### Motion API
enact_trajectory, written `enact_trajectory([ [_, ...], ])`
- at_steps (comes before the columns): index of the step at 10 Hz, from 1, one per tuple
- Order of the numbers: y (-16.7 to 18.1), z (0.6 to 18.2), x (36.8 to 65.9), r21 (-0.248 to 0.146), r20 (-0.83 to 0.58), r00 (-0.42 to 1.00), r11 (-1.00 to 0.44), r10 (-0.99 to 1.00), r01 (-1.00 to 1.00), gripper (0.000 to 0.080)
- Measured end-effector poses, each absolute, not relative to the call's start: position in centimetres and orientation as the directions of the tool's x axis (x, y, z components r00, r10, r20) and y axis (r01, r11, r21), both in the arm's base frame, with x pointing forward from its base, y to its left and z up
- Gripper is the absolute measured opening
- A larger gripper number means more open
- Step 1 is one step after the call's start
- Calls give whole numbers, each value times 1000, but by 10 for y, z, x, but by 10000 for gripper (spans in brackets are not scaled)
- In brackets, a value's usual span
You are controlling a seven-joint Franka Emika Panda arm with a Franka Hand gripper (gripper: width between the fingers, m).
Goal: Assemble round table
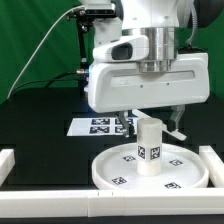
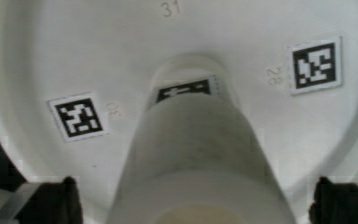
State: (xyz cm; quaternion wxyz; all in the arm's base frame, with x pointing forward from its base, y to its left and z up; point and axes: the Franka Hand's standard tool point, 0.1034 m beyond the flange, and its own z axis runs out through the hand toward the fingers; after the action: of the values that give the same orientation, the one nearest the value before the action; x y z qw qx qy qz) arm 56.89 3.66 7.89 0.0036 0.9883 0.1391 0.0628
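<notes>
Exterior view. The white arm (image 1: 150, 60) hangs over the black worktop (image 1: 40, 120). The fingers (image 1: 178, 124) are spread wide, one on either side of the leg's upper end, and neither appears to touch it. The leg (image 1: 149, 148) stands upright at the middle of the round disc (image 1: 115, 170), with a tag on its side. The disc lies flat on the worktop, several tags on its face. White rails (image 1: 60, 200) border it in front and on both sides. The marker board (image 1: 98, 127) lies beyond the disc, towards the exterior view's left.

Wrist view. The camera looks down along the leg (image 2: 190, 150), which fills the centre and shows one foreshortened tag. The disc (image 2: 158, 40) lies beneath it, with two of its tags in sight. The dark fingers (image 2: 51, 197) show at the two lower corners, held apart, each with a gap to the leg.
</notes>
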Motion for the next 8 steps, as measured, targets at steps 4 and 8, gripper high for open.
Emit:
enact_trajectory([
  [4,37,76,568,21,120,961,-968,250,249,406],
  [8,38,76,570,-19,124,989,-997,-76,-74,406],
])
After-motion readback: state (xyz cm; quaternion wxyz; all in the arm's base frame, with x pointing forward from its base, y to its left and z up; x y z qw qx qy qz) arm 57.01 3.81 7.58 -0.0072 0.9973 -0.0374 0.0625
